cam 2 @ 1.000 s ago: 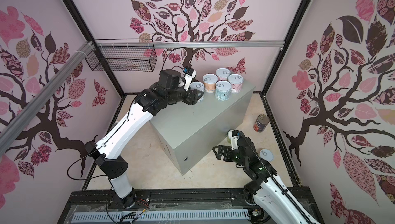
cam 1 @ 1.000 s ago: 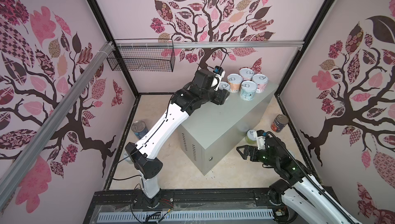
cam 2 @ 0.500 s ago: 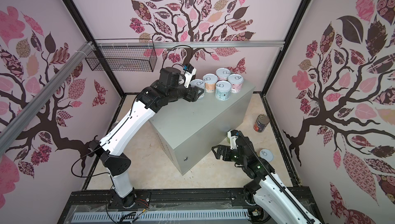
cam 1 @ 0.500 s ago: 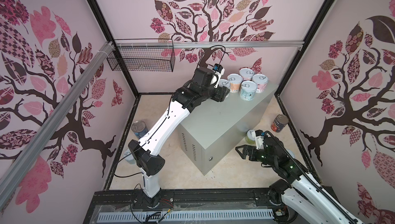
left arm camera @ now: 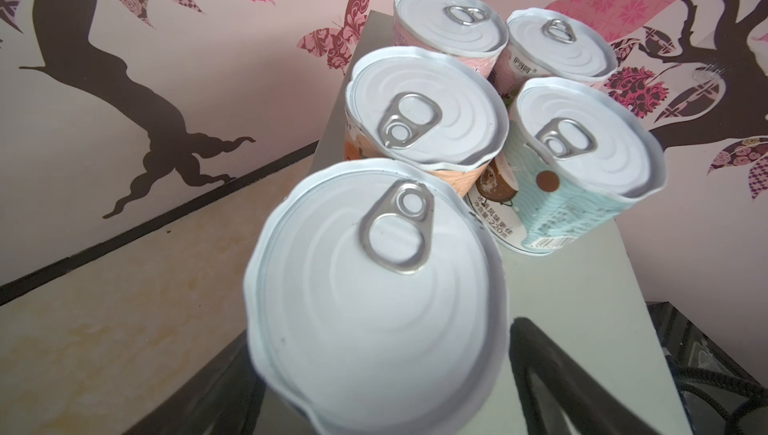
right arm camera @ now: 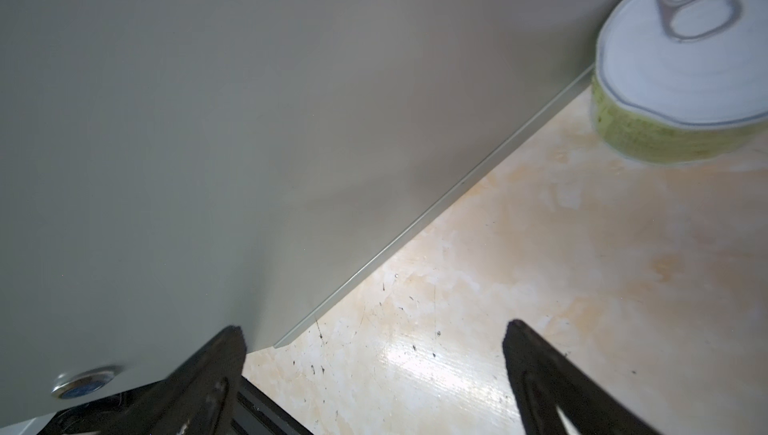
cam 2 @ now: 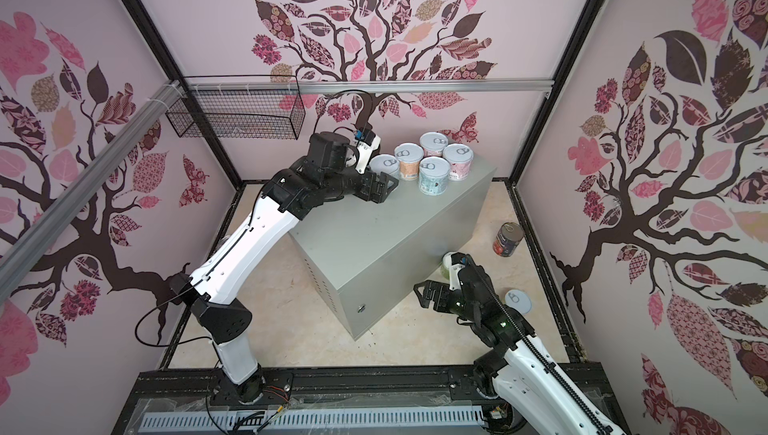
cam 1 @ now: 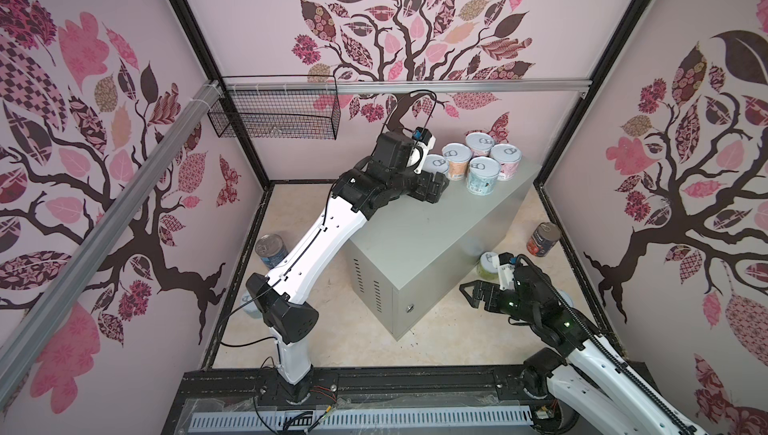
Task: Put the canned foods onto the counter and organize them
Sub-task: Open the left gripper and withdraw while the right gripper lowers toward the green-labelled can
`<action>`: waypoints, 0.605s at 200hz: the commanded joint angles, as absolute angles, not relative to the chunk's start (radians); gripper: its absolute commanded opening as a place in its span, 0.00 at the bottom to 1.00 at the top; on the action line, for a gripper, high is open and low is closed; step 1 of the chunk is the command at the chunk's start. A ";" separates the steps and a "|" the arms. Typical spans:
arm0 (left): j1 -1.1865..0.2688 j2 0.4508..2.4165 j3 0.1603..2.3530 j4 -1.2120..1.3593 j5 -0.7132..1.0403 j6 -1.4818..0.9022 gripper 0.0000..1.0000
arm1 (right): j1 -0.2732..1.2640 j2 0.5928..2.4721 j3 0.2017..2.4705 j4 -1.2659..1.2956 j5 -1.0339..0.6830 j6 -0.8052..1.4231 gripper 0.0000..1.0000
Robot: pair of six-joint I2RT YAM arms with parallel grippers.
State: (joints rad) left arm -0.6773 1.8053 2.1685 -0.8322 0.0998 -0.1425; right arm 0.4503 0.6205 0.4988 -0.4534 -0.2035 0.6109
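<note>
The counter (cam 1: 415,246) is a long light-grey metal box standing on the floor. Several pull-tab cans cluster at its far end, among them a teal one (cam 1: 482,175) and an orange one (cam 1: 456,158). My left gripper (cam 1: 434,188) is open around the nearest can (cam 1: 435,161), which stands on the counter top. In the left wrist view that can's lid (left arm camera: 374,287) fills the space between the fingers (left arm camera: 536,354), with a gap showing on one side. Low beside the counter's near end, my right gripper (cam 1: 473,293) hangs open and empty. A green can (right arm camera: 681,80) stands on the floor beyond it.
A dark tomato can (cam 1: 543,238) stands on the floor at the right wall and a blue can (cam 1: 270,248) at the left. Another short can (cam 2: 518,302) sits on the floor behind the right arm. A black wire basket (cam 1: 274,117) hangs on the back rail.
The left gripper's jaws have spread apart and let go of the can, which now stands on the counter beside the others. The right arm has hardly moved.
</note>
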 commanded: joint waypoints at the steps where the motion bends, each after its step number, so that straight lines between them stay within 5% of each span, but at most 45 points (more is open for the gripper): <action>1: -0.675 1.714 2.131 -0.832 0.105 -0.164 0.98 | 0.446 0.620 0.562 -0.526 -0.092 0.661 1.00; 121: -0.592 1.187 1.630 -0.962 -0.158 -0.379 0.98 | 0.446 0.782 0.626 -0.584 0.236 0.811 1.00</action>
State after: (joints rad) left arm -0.6495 1.2701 1.7454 -0.9092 -0.0925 -0.2916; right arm 0.4503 0.7311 0.5838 -0.5846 0.1490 0.7803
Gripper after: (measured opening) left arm 0.980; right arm 0.999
